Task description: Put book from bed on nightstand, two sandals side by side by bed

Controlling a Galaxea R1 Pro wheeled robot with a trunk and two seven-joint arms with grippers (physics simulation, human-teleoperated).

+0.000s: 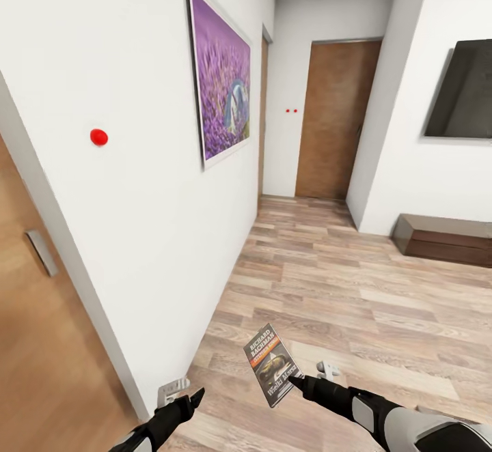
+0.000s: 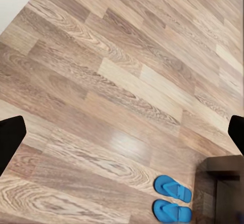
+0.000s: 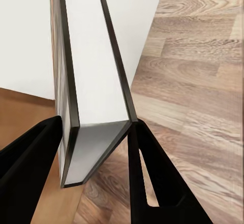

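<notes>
I carry the thick dark hardcover book (image 1: 272,364) clamped upright in my right pincer (image 1: 295,382) for transport (left pincer (image 1: 195,397) gaping empty above both bright blue flip-flop sandals (image 2: 173,199)).

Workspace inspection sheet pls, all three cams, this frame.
Surface: wood-plank floor, bare in the hallway ahead.
Job's things: book held upright off the floor in the right pincer; two blue sandals lie side by side on the floor, beside a dark wooden piece whose identity I cannot tell.
Clutter: nothing seen.
Grippers: right pincer shut on the book, fingers on both covers; left pincer open, holding nothing, above the floor.
Cables: nothing seen.
Surroundings: white wall with lavender picture and red dot, brown door at the hallway end, dark wall screen, low brown cabinet under it.
</notes>
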